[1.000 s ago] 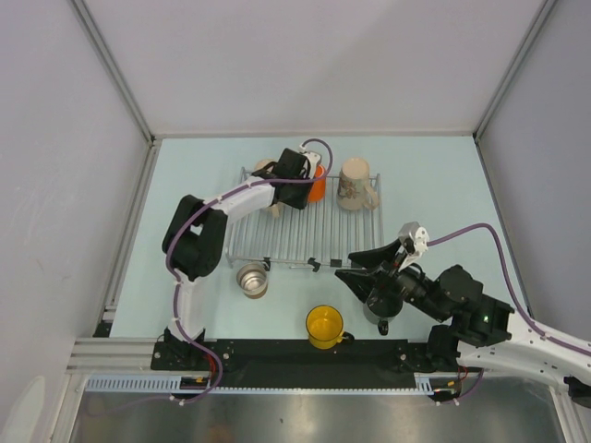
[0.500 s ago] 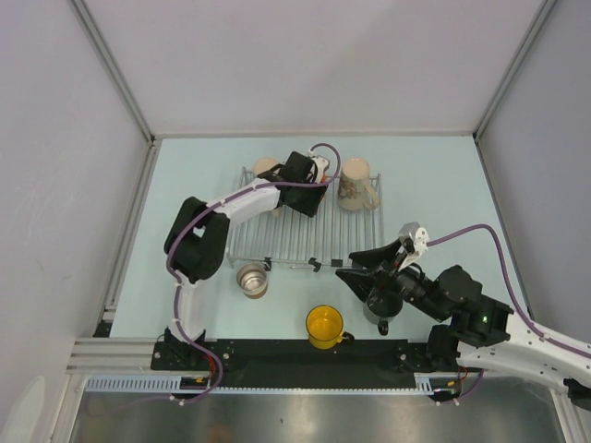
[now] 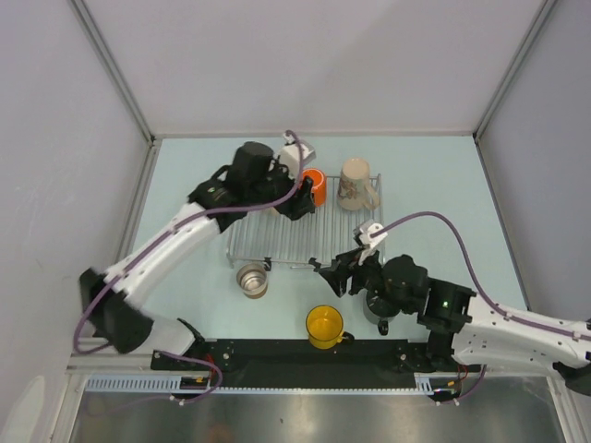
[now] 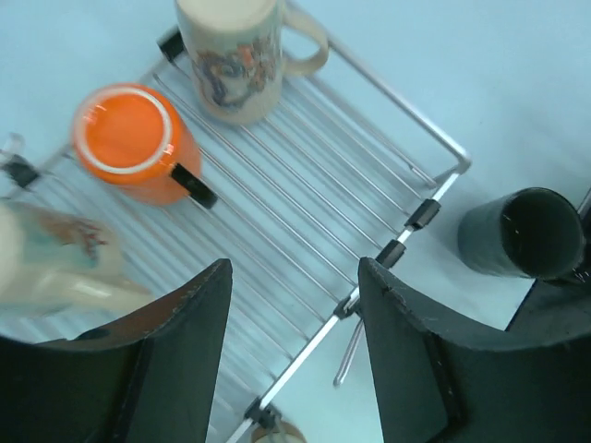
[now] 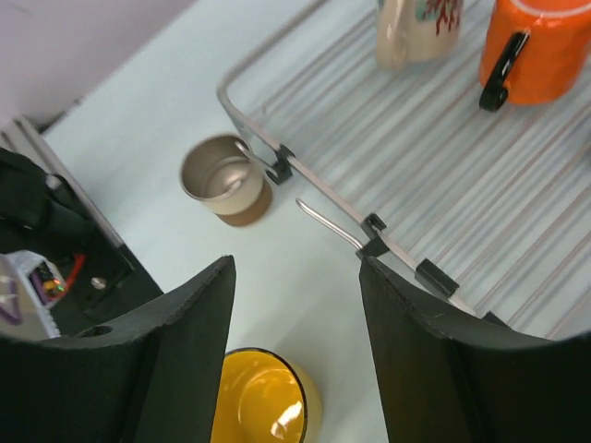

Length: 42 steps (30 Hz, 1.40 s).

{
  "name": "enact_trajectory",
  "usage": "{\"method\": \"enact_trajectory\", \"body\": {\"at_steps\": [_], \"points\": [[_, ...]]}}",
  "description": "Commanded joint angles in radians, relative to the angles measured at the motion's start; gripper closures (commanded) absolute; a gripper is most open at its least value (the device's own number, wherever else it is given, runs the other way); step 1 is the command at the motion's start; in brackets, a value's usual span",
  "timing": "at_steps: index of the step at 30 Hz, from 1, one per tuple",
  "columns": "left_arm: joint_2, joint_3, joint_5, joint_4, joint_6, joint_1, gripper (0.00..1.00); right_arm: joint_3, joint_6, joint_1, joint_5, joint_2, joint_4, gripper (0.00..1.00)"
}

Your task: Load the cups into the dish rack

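Hovering spread and empty, left pincer (image 4: 294, 277) and right pincer (image 5: 295, 268) are pictured; the dark grey mug (image 4: 517, 235) could be toppled if brushed by the right arm (image 3: 443, 309) crowded against it.

Orange mug (image 4: 129, 138) w/ black handle; beige mug (image 4: 231, 60) w/ painted motif; silver-wire rack (image 4: 286, 212).
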Motion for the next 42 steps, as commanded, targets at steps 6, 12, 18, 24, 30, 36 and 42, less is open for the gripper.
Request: {"method": "enact_trajectory", "body": {"at_steps": [6,12,18,24,30,36,42], "points": [[-0.472,-0.33,-0.053,-0.069,0.211,0.005,0.38,0.331,0.078,0.281,0.275,0.344,-0.388,0.37],[-0.628,-0.496,-0.101,-0.044,0.218,0.005,0.39,0.438,0.219,0.418,0.346,0.524,-0.606,0.37],[-0.673,-0.588,-0.127,0.002,0.205,0.005,0.4,0.412,0.32,0.436,0.268,0.581,-0.652,0.39],[-0.704,-0.611,-0.116,0.014,0.206,0.005,0.4,0.384,0.342,0.441,0.211,0.599,-0.62,0.39],[-0.688,-0.611,-0.13,0.023,0.208,0.004,0.41,0.381,0.35,0.462,0.158,0.641,-0.605,0.42],[-0.692,-0.627,-0.148,0.045,0.209,0.004,0.41,0.361,0.36,0.481,0.113,0.702,-0.582,0.47],[-0.702,-0.617,-0.165,0.035,0.212,0.004,0.42,0.333,0.336,0.462,0.099,0.746,-0.533,0.49]]}}
